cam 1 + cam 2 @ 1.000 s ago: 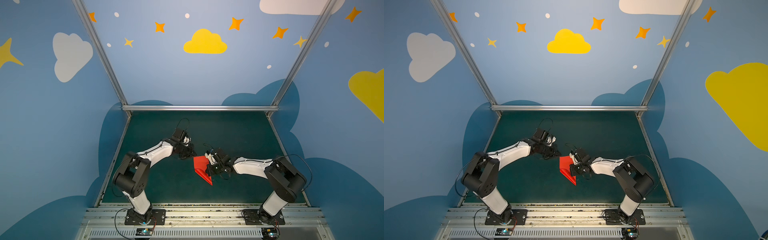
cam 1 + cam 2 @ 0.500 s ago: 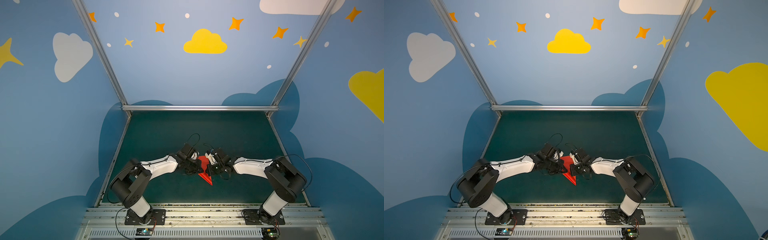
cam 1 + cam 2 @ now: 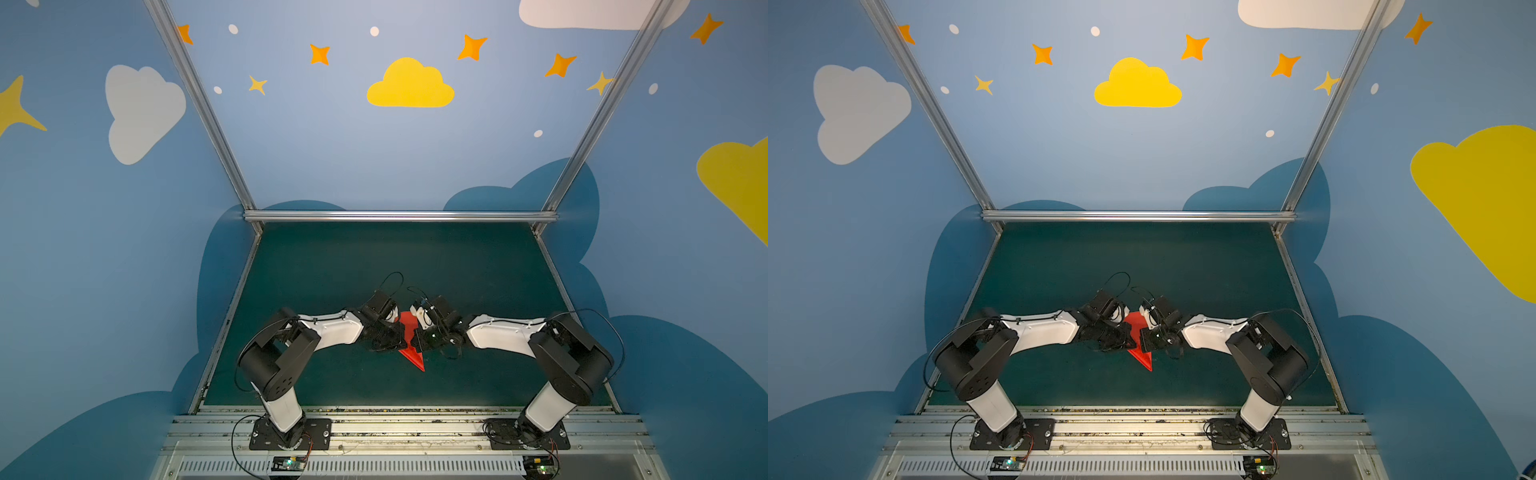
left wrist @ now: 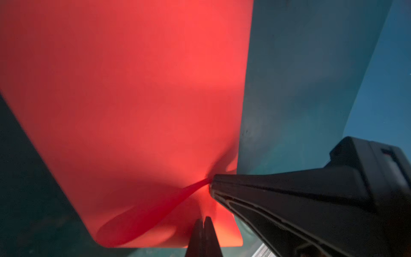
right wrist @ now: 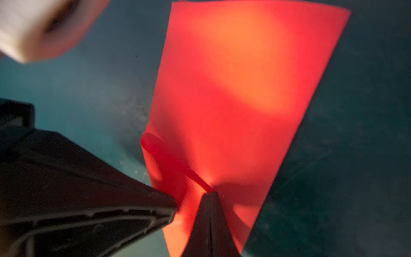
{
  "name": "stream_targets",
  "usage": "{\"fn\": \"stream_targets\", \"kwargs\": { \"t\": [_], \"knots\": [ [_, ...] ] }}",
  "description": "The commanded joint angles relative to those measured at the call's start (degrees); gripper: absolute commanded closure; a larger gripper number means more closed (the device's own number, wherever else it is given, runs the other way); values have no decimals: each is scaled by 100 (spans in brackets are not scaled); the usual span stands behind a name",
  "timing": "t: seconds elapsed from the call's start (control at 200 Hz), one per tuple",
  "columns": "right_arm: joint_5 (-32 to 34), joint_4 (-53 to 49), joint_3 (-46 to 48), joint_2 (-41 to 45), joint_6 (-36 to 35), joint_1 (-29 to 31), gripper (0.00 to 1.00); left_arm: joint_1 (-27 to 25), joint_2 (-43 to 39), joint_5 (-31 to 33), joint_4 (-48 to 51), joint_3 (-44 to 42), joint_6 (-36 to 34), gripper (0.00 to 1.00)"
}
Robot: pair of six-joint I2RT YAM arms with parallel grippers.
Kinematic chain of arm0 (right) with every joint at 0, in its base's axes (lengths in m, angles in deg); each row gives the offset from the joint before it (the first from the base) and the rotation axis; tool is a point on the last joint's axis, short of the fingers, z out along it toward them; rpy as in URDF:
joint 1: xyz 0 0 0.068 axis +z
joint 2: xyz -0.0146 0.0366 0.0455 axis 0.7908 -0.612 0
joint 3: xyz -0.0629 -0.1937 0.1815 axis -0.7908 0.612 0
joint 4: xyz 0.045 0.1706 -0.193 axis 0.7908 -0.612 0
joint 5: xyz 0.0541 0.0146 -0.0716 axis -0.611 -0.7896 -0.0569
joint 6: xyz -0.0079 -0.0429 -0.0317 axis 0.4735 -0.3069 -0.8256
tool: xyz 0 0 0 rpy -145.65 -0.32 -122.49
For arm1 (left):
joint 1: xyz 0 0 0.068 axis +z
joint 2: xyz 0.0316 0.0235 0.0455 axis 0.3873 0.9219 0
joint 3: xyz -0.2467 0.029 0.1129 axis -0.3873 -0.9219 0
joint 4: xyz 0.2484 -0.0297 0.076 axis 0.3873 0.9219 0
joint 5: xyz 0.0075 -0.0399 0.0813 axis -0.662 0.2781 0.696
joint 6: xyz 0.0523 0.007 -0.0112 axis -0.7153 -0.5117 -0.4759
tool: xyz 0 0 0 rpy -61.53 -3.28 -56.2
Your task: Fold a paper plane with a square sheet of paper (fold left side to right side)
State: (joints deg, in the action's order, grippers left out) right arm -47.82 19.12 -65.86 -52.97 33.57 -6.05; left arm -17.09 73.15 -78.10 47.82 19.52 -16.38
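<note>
Right jaws pinch paper plane (puckered red).

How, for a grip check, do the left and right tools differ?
The right tool pinches the red paper, a ridge running from its tips; the left tool seems only to touch it. The right tool reaches from the right, the left tool from the left. Both are shut.

Dark green mat, blue cloud-and-star walls, seemingly aluminium frame rail.
</note>
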Motion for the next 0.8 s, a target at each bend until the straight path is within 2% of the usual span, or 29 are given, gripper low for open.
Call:
{"fn": "stream_targets", "kwargs": {
  "t": [0.0, 0.36, 0.546, 0.601, 0.651, 0.791],
  "knots": [
    [97, -523, 283, -248, 25, 43, 100, -11, 29, 117, -85, -133, -68, 97],
    [86, -530, 294, -239, 20, 38, 100, -11, 113, 292, -249, -447, -56, 97],
    [-145, -634, 139, -151, 11, 45, 100, -11, 116, 353, -196, -456, -88, 97],
    [-202, -767, 36, -9, 29, 35, 83, -11, 119, 363, -187, -468, -77, 97],
    [-238, -891, -71, 188, 45, 36, 73, -11, 121, 367, -208, -492, -64, 97],
    [-250, -1229, -174, 815, 245, 34, 66, -10, 127, 372, -209, -524, -44, 97]
  ]
}}
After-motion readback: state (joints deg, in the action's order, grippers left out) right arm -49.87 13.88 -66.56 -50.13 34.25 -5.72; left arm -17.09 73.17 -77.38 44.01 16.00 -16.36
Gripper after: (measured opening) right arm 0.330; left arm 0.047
